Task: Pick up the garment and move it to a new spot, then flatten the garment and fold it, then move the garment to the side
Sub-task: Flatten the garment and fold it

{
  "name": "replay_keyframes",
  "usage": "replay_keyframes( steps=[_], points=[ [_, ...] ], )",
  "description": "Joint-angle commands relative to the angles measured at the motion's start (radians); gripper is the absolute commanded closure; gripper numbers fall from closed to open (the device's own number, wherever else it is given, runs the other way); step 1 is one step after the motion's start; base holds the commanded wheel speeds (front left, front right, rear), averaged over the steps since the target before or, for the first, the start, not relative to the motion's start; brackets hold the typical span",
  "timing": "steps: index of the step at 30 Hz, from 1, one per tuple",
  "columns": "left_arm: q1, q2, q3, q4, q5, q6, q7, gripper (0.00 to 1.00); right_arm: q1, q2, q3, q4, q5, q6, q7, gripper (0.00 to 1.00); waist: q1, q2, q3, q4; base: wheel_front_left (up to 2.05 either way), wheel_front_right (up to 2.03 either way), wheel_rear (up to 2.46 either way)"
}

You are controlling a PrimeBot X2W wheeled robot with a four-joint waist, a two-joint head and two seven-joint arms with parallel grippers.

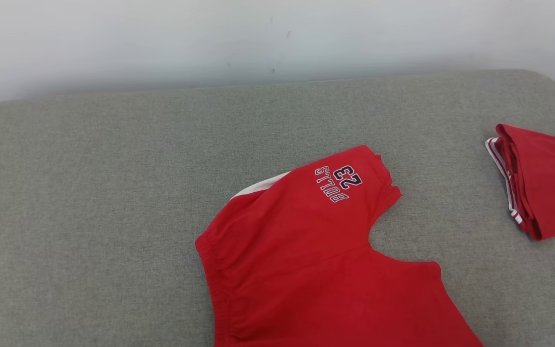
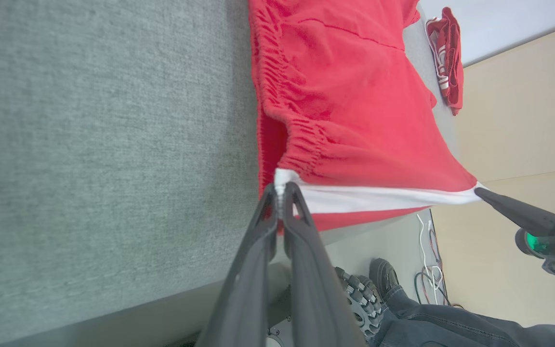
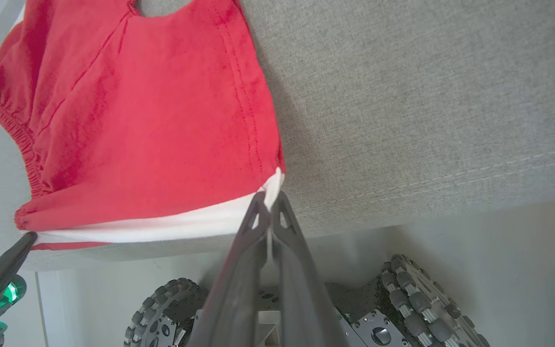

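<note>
left hand (image 2: pixel 280 193), right hand (image 3: pixel 270 200) pinch shorts (image 1: pixel 306 250) lying crosswise, waistband (image 1: pixel 212 274) leftward.

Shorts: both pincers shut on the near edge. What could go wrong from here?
1. Thin grips: left pincer and right pincer pinch only slivers of the white stripe; a pull may slip it free.
2. The shorts overhang the table edge; a slip could drop them.
3. Dragging right may hit the folded pile.

A folded red pile (image 1: pixel 545 185) lies on grey padding (image 1: pixel 113 202).
</note>
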Motion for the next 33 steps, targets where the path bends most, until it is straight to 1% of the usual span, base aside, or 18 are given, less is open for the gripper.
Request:
replay_keyframes(
  steps=[1, 3, 5, 7, 9, 11, 16, 17, 18, 23, 27, 33],
  points=[
    [0.016, 0.013, 0.003, -0.010, -0.007, -0.001, 0.002, 1.00, 0.005, 0.006, -0.007, -0.019, 0.010, -0.002, 0.001, 1.00, 0.0001, 0.0000, -0.001, 0.002, 0.00, 0.00, 0.00],
    [0.008, 0.013, 0.016, -0.029, 0.001, 0.000, -0.016, 1.00, -0.027, 0.003, -0.008, -0.055, 0.030, -0.002, -0.038, 1.00, 0.0001, 0.0000, -0.001, 0.005, 0.00, 0.00, 0.00],
    [-0.007, 0.005, 0.027, -0.046, 0.011, -0.011, -0.041, 1.00, -0.062, -0.019, 0.004, -0.082, 0.041, -0.002, -0.095, 1.00, 0.0001, 0.0000, 0.001, 0.006, 0.00, 0.00, 0.00],
    [-0.027, -0.009, 0.033, -0.057, 0.018, -0.022, -0.060, 1.00, -0.095, -0.044, 0.023, -0.085, 0.035, -0.002, -0.151, 1.00, 0.0001, 0.0000, 0.004, 0.008, 0.00, 0.00, 0.00],
    [-0.056, -0.027, 0.044, -0.054, 0.027, -0.032, -0.085, 1.00, -0.148, -0.067, 0.048, -0.069, 0.033, -0.002, -0.208, 1.00, 0.0001, 0.0000, 0.009, 0.009, 0.00, 0.00, 0.00],
    [-0.089, -0.045, 0.053, -0.035, 0.047, -0.034, -0.107, 1.00, -0.204, -0.090, 0.074, -0.038, 0.021, -0.002, -0.254, 1.00, 0.0001, 0.0000, 0.016, 0.011, 0.00, 0.00, 0.00],
    [-0.192, -0.100, 0.065, 0.030, 0.082, -0.038, -0.139, 1.00, -0.379, -0.145, 0.147, 0.075, -0.005, -0.002, -0.351, 1.00, 0.0001, 0.0000, 0.049, 0.026, 0.00, 0.00, 0.00],
    [-0.211, -0.109, 0.067, 0.046, 0.084, -0.037, -0.141, 1.00, -0.415, -0.159, 0.166, 0.101, -0.012, -0.002, -0.364, 1.00, 0.0001, 0.0000, 0.057, 0.029, 0.00, 0.00, 0.00],
    [-0.211, -0.109, 0.067, 0.046, 0.084, -0.037, -0.141, 1.00, -0.415, -0.159, 0.166, 0.101, -0.012, -0.002, -0.364, 1.00, 0.0001, 0.0000, 0.057, 0.029, 0.00, 0.00, 0.00],
    [-0.304, -0.152, 0.089, 0.119, 0.111, -0.029, -0.174, 1.00, -0.587, -0.198, 0.231, 0.242, -0.046, -0.002, -0.418, 1.00, 0.0001, 0.0000, 0.097, 0.054, 0.00, 0.00, 0.00],
    [-0.372, -0.178, 0.100, 0.176, 0.130, -0.021, -0.186, 1.00, -0.713, -0.209, 0.283, 0.347, -0.066, -0.002, -0.447, 1.00, 0.0001, 0.0000, 0.132, 0.073, 0.00, 0.00, 0.00],
    [-0.473, -0.218, 0.109, 0.249, 0.151, -0.012, -0.203, 1.00, -0.875, -0.216, 0.328, 0.493, -0.105, -0.002, -0.482, 1.00, 0.0001, 0.0000, 0.184, 0.101, 0.00, 0.00, 0.00]
  ],
)
